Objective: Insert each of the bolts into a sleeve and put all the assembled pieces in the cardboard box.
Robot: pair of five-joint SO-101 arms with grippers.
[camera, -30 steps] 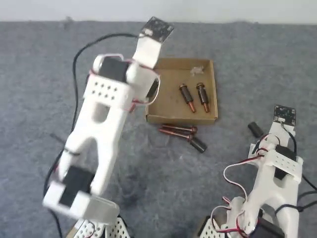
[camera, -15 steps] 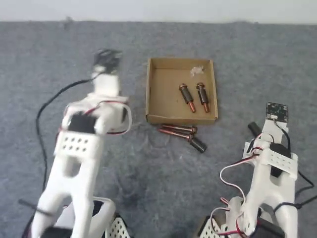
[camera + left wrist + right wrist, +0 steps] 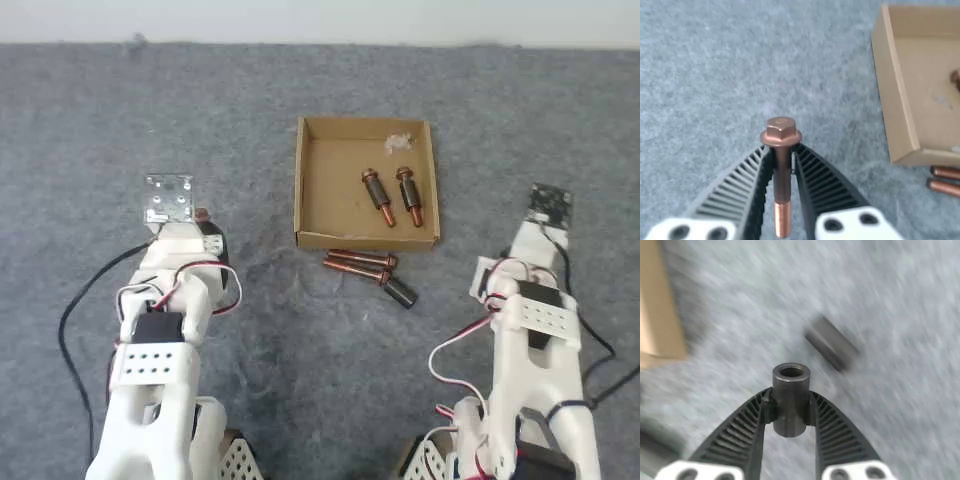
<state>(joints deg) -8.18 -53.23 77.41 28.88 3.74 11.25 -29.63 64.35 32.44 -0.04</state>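
My left gripper [image 3: 782, 149] is shut on a copper bolt [image 3: 781, 170], head up, over the grey carpet left of the cardboard box [image 3: 897, 95]. In the high view the bolt's head [image 3: 202, 213] peeks out beside the left arm [image 3: 165, 300]. My right gripper [image 3: 790, 394] is shut on an upright black sleeve [image 3: 790, 400], right of the box [image 3: 660, 315]. Another black sleeve [image 3: 831, 349] lies on the carpet beyond it. The box [image 3: 310, 190] holds two assembled pieces [image 3: 378, 198] [image 3: 411, 197]. Two loose bolts [image 3: 358, 262] and a black sleeve [image 3: 400, 292] lie just in front of the box.
The grey carpet [image 3: 300, 380] covers the whole table. The right arm [image 3: 540, 320] stands at the right, its wrist board [image 3: 550, 205] level with the box's near side. Open carpet lies between the two arms and behind the box.
The left arm has swung from beside the box back to the left and dropped low, holding the bolt. The right arm has shifted slightly forward and left.
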